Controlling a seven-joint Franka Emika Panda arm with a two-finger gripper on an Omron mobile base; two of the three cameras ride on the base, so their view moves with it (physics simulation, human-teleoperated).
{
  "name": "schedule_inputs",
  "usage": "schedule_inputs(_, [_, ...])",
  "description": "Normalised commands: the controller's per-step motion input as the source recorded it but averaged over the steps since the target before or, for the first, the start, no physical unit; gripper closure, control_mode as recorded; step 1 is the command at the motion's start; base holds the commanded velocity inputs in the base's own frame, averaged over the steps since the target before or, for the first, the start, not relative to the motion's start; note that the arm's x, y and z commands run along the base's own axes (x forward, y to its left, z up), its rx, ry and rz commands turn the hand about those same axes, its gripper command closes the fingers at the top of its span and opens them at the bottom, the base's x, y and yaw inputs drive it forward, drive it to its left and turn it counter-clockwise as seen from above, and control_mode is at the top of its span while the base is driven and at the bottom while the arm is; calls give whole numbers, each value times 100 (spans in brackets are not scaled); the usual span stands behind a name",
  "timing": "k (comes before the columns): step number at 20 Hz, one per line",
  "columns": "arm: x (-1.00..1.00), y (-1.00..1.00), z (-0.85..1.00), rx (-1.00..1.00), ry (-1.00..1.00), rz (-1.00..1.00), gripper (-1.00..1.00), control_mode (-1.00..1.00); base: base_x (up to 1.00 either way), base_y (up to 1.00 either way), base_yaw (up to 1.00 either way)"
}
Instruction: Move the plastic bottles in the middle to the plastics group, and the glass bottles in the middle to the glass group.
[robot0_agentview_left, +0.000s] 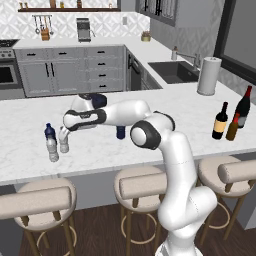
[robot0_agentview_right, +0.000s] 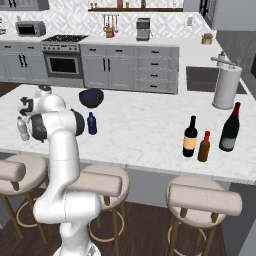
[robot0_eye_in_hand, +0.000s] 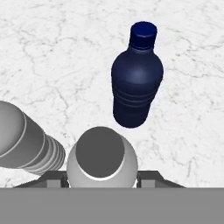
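Small clear-greyish plastic bottle (robot0_eye_in_hand: 101, 162) with a grey cap, standing upright on the white marble counter (robot0_agentview_left: 30, 122) at its left end, directly under the two-finger gripper (robot0_agentview_left: 64, 134); in the hand view the 2 dark fingertips (robot0_eye_in_hand: 148, 176) flank its shoulders closely, though whether they press on it cannot be told. Second clear-greyish plastic bottle (robot0_agentview_left: 52, 149), just beside the first. Small dark blue plastic bottle with blue cap (robot0_agentview_left: 49, 131), upright, near both; these 3 form the cluster at the counter's left. Another small dark blue plastic bottle (robot0_agentview_right: 92, 123), upright, mid-counter, partly behind the white arm in the left base view. Dark round bowl (robot0_agentview_right: 91, 97), farther back on the counter. Tall dark glass wine bottle with black neck and yellowish-tan label (robot0_agentview_right: 190, 137), upright toward the right end, just beside a short amber-brown bottle with red top (robot0_agentview_right: 204, 146); tall dark wine bottle with red foil neck (robot0_agentview_right: 230, 128) near them. White paper-towel roll (robot0_agentview_right: 226, 88) behind, beside the sink (robot0_agentview_left: 172, 71).
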Motion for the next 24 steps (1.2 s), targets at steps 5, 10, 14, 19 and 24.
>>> schedule_inputs(5, [0, 1, 0, 0, 0, 0, -100, -100, 0, 0, 0])
schedule_inputs(10, [0, 1, 0, 0, 0, 0, -100, -100, 0, 0, 0])
schedule_inputs(14, [0, 0, 0, 0, 0, 0, -100, -100, 0, 0, 0])
schedule_inputs(19, [0, 0, 13, 0, 0, 0, -100, -100, 0, 0, 0])
schedule_inputs(24, [-1, -4, 31, 0, 0, 0, -100, -100, 0, 0, 0])
